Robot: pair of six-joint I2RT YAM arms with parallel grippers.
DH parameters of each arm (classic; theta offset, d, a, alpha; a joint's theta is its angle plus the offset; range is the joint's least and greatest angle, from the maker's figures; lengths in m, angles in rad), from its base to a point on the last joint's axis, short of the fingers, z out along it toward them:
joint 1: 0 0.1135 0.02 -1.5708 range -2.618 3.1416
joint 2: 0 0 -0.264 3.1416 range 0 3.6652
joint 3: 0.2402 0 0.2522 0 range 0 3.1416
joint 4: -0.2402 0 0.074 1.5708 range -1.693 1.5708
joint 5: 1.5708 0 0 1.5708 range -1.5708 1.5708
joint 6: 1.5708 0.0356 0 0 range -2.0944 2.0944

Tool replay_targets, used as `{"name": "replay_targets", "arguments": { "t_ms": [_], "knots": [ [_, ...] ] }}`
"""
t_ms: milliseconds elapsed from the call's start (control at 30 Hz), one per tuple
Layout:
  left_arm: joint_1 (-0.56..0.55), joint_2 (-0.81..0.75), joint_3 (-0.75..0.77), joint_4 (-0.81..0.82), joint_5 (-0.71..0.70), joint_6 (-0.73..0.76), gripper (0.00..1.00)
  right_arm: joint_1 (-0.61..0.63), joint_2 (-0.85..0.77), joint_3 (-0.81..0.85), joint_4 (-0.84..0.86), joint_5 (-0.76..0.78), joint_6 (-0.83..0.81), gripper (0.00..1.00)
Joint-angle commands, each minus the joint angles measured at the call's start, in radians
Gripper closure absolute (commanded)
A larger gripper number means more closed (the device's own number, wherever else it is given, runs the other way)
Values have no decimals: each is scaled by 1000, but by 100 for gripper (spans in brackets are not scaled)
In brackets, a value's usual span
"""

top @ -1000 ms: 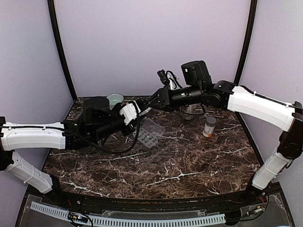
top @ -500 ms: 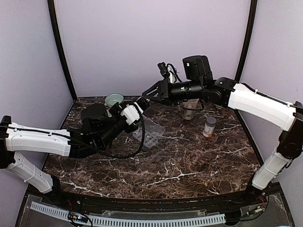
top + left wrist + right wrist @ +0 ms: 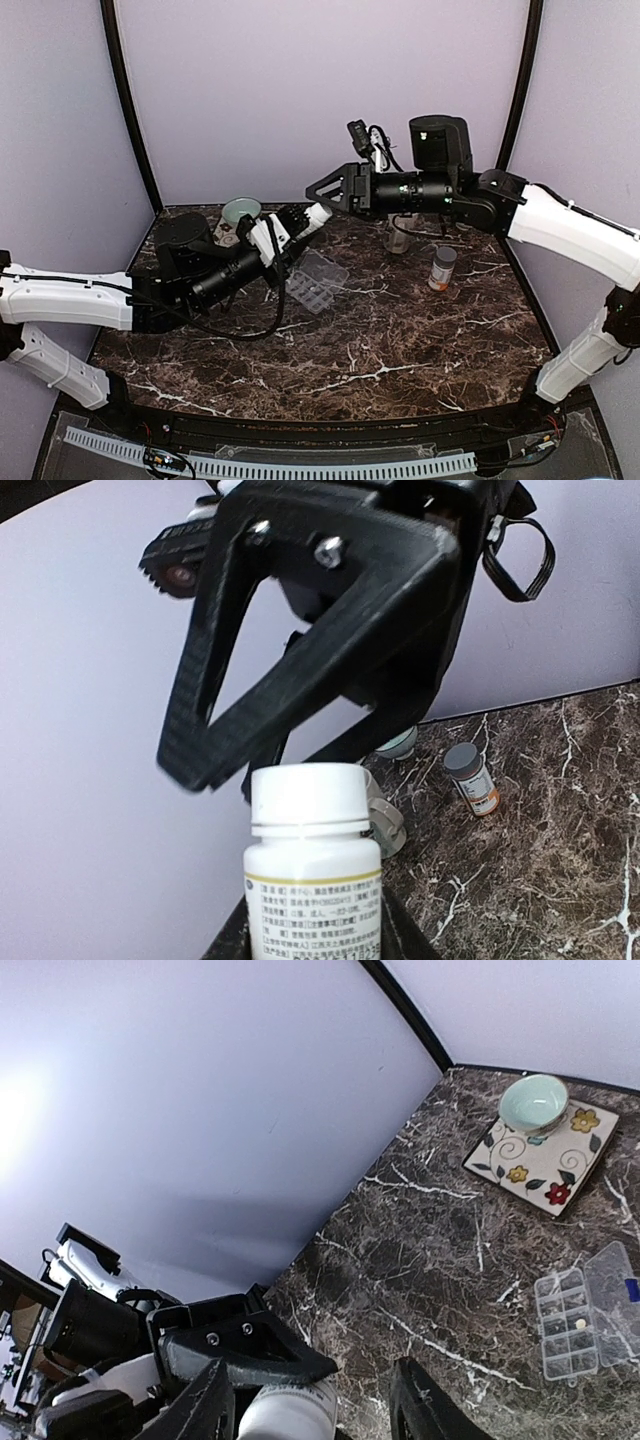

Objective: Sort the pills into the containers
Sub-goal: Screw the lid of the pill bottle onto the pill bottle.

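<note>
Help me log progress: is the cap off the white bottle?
No, the white cap sits squarely on top of the white bottle in the left wrist view.

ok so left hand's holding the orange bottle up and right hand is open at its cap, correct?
No: the left hand holds the small white bottle, not the orange bottle, which stands apart on the table. The left wrist view shows it. The right hand is open at its cap, as you said.

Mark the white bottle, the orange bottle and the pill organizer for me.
white bottle (image 3: 307,798), left wrist view, on its cap
orange bottle (image 3: 441,274), top view, on its body
pill organizer (image 3: 558,1345), right wrist view, on its tray of cells
</note>
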Motion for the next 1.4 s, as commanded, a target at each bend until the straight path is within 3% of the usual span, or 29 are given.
{"name": "replay_targets", "arguments": {
  "t_ms": [0,233,500,700,867,1367],
  "knots": [
    [47,-58,50,-74,71,-121,100,-6,-72,-33,21,57,-40,45],
    [152,-72,113,-270,300,-244,100,-7,-140,-74,-12,74,-101,45],
    [299,35,377,-698,946,-369,100,-6,-176,-66,-87,50,-280,44],
    [330,146,522,-852,1210,-415,100,-7,-193,-49,-127,39,-347,44],
    [349,203,572,-870,1296,-453,100,-4,-205,-43,-143,24,-353,43],
    [359,231,593,-873,1323,-466,100,55,-139,14,-224,-9,-390,42]
  ]
}}
